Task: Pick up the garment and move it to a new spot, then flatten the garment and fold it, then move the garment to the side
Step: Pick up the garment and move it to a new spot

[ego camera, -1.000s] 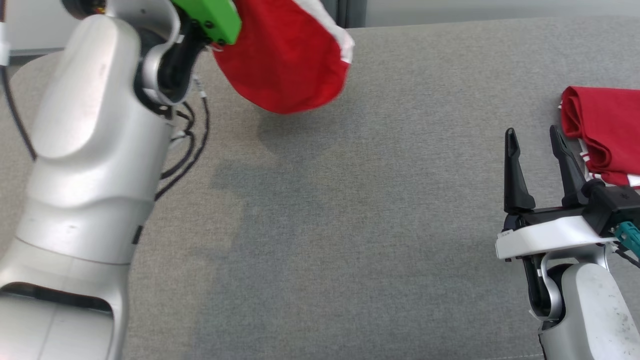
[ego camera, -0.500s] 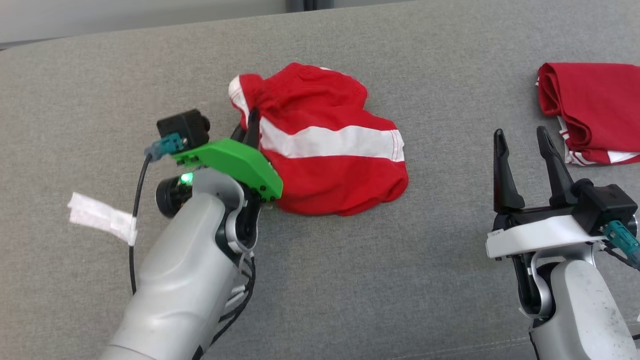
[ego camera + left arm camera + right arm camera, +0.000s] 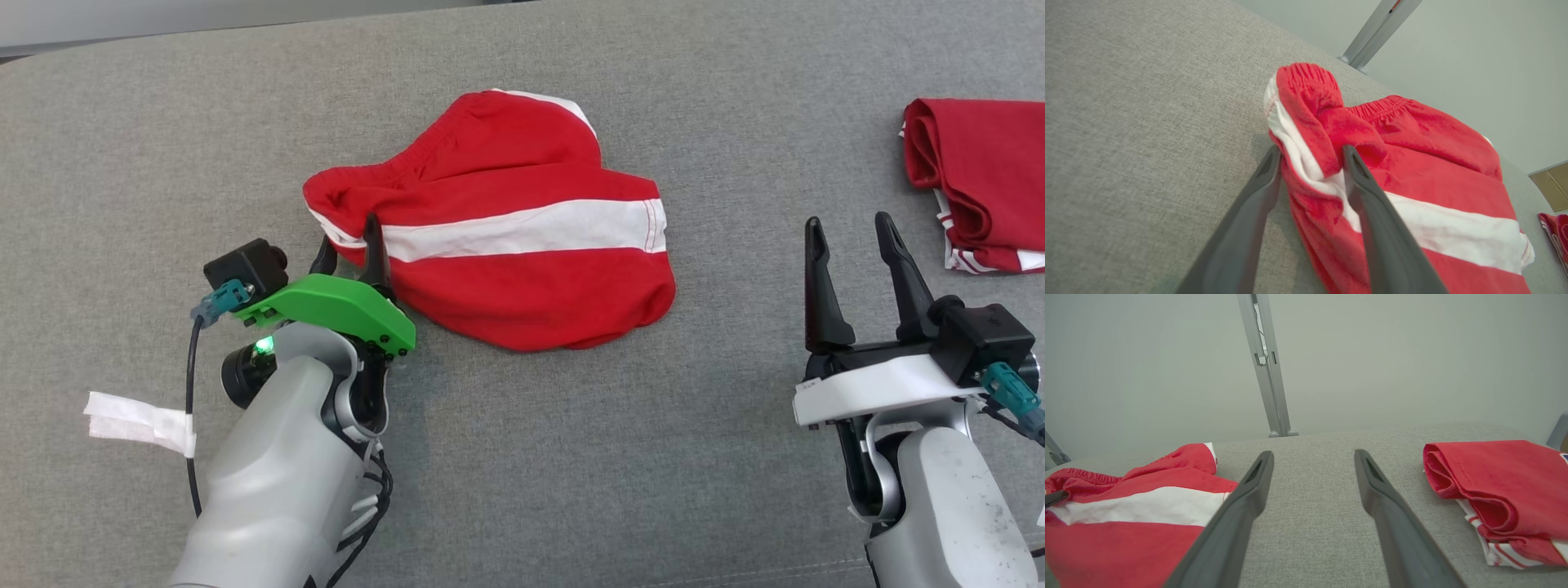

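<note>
One garment, red with white stripe, crumpled on grey cushion. One left gripper, open astride its left edge. One right gripper, open and empty, near folded clothes.

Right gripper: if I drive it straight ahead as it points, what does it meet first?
Looks free: the right gripper points along bare cushion between the shorts and the folded garment. Its height above the cushion is unclear.

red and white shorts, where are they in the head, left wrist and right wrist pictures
Head view: shorts at centre, left tool at their left edge.
Left wrist view: shorts from centre to lower right.
Right wrist view: shorts in the lower left corner.
Shared landmark: the folded red garment, right of the shorts in all three views.
</note>
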